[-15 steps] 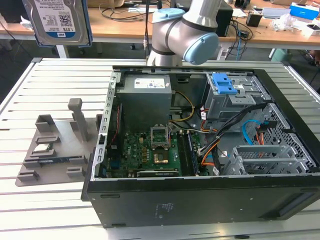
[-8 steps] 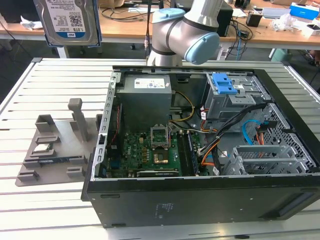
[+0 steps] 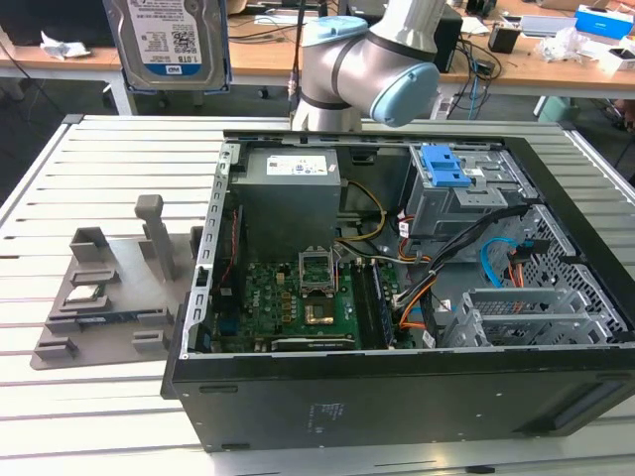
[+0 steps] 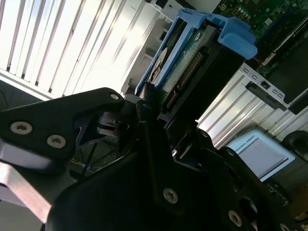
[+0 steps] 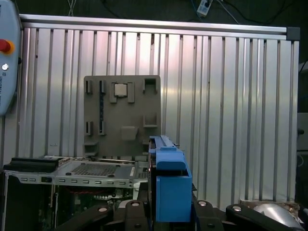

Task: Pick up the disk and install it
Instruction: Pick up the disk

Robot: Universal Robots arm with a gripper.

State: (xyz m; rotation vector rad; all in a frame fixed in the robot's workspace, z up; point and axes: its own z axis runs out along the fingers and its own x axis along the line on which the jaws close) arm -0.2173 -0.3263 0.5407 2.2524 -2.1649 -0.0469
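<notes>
In the second wrist view the gripper [image 4: 156, 113] has its black jaws drawn narrow, clamped on one end of the disk [image 4: 185, 62]. A blue carrier bracket frames the disk's silver body. Beyond it in the first wrist view, a grey fixture plate [image 5: 122, 115] lies on the slatted aluminium table [image 5: 231, 96] and carries a small square chip [image 5: 120, 90]. In the exterior view the disk hangs label-outward in the upper left of the frame, well apart from the open computer case [image 3: 397, 392]. The arm [image 3: 367, 59] is at upper centre.
</notes>
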